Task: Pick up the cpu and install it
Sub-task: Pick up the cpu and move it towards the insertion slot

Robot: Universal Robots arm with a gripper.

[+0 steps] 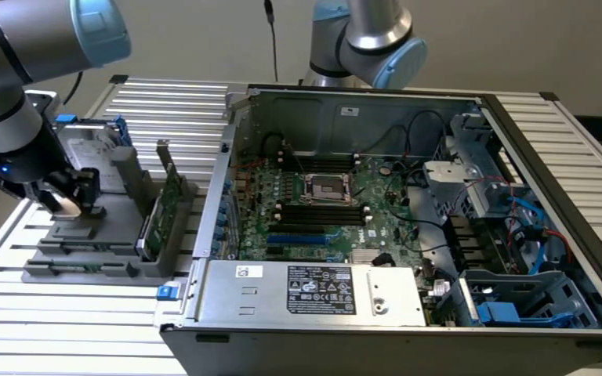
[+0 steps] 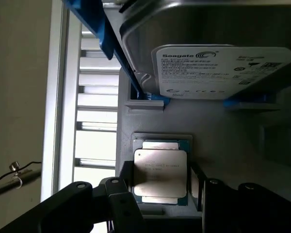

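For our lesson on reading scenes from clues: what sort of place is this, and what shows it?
Probably a robotics lab bench for computer assembly: an open PC case with its motherboard bare, a robot arm over a grey parts fixture, all on a slatted metal table.

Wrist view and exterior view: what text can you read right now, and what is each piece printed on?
"Seagate": on the white label of the hard drive, wrist view.
Rest of the print on that label: too small to read.
Markings on the cpu lid: too faint to read.
Labels on the power supply, exterior view: too small to read.
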